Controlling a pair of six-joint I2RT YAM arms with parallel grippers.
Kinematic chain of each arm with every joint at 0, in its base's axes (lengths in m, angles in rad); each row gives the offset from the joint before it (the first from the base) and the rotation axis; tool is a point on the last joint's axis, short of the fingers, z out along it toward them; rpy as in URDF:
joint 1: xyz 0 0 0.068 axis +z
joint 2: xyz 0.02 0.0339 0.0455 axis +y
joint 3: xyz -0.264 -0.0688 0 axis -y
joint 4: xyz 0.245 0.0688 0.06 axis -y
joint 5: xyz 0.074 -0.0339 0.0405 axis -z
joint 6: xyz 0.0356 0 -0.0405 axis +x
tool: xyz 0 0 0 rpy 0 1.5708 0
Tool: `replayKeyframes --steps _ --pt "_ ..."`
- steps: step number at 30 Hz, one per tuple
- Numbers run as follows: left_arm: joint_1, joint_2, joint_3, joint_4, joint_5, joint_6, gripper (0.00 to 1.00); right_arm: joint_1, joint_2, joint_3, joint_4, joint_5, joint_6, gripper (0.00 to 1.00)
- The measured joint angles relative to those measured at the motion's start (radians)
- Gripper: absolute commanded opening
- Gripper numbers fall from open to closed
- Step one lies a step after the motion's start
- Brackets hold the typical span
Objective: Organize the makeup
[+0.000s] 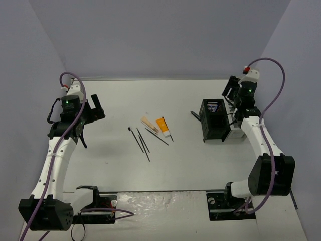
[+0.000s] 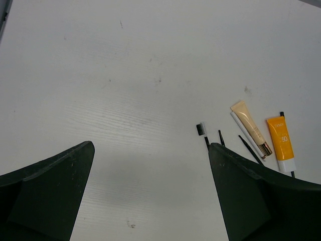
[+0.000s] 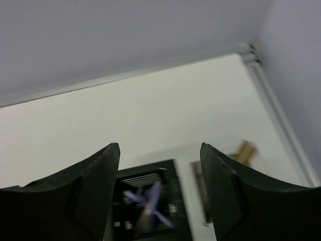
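Right wrist view: seeing right gripper [image 3: 159, 150] hanging over holder [image 1: 215, 123], fingers apart, gripping nothing. Spotting purple tool [image 3: 145, 206], blurry, inside holder. Seeing left gripper [image 2: 150, 150] wide apart, empty, near brush [image 2: 201, 129] and tube [image 2: 282, 143] lying mid-table. Risking bumping holder over, scattering brush when reaching.

We recorded the table [image 2: 125, 75] as matt white, finely ribbed and lightly specked. The orange tube [image 2: 282, 140] showed glossy plastic with a white cap. The beige tube [image 2: 249, 126] showed a satin body with a shiny gold-toned collar. The brush [image 2: 201, 129] carried a bristly black head, and the pencil [image 2: 248, 147] a matt black coat. On the left gripper [image 2: 151, 145] we noted fingers [image 2: 50, 196] of matt, faintly grainy black plastic. The arm shells [image 1: 52, 160] looked like smooth white plastic.
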Motion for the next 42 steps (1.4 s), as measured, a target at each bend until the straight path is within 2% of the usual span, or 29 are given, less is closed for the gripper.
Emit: replayKeyframes --steps 4,7,9,15,23,36,42 --pt "0.000 0.000 0.000 0.000 -0.001 0.000 0.97 0.228 0.007 0.144 -0.130 -0.111 -0.087 0.58" --pt "0.000 0.000 0.000 -0.001 -0.001 0.000 0.97 0.452 0.063 0.222 -0.195 -0.187 -0.151 0.52" --pt "0.000 0.000 0.000 -0.001 -0.002 0.000 0.97 0.558 0.120 0.247 -0.231 -0.209 -0.185 0.47" --pt "0.000 0.000 0.000 -0.001 -0.002 0.000 0.97 0.727 0.367 0.305 -0.312 -0.222 -0.242 0.36" --pt "0.000 0.007 0.000 -0.001 -0.001 -0.001 0.97 0.814 0.607 0.394 -0.356 -0.221 -0.270 0.34" --pt "0.032 0.012 0.000 -0.001 0.004 -0.004 0.97 0.821 0.796 0.595 -0.350 -0.176 -0.283 0.30" --pt "0.032 0.012 0.000 -0.001 0.004 -0.004 0.97 0.820 0.859 0.638 -0.365 -0.162 -0.288 0.29"
